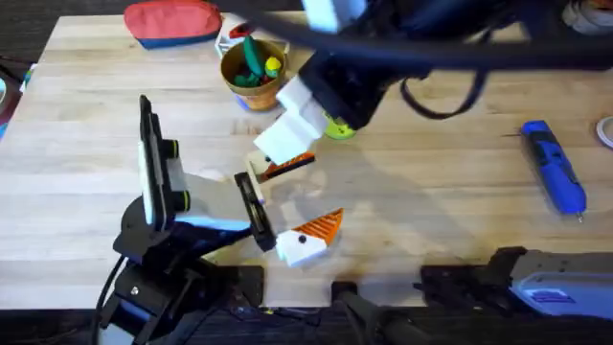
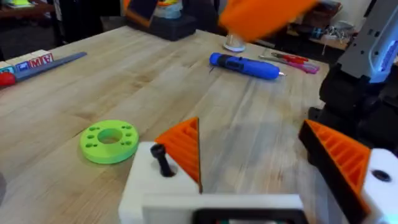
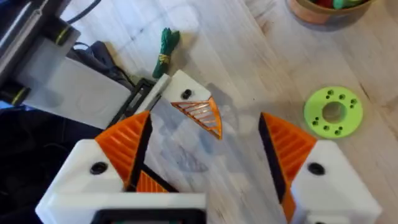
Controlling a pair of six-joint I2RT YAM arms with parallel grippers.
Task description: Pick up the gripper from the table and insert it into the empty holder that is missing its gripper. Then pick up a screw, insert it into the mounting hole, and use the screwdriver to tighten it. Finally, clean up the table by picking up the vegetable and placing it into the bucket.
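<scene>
My left gripper (image 1: 302, 196) (image 2: 267, 162) rests open low over the table's middle. Its holder (image 2: 143, 186) (image 3: 177, 84) carries the orange ribbed gripper (image 2: 183, 146) (image 3: 202, 115), and a black screw (image 2: 161, 160) stands up out of the holder's hole. My right gripper (image 1: 287, 144) (image 3: 208, 155) hangs open just above that holder, with nothing between its fingers. The blue screwdriver (image 1: 554, 165) (image 2: 245, 65) lies on the table at the right. Beside the left arm lies the dark green vegetable (image 3: 165, 46). The copper bucket (image 1: 251, 69) (image 3: 329, 9) stands at the back.
A green ring disc (image 1: 337, 127) (image 2: 109, 140) (image 3: 333, 112) lies near the bucket, partly under the right arm. A red pouch (image 1: 172, 21) sits at the back edge. A red-handled screwdriver (image 2: 298, 59) lies beyond the blue one. The right arm spans the back of the table.
</scene>
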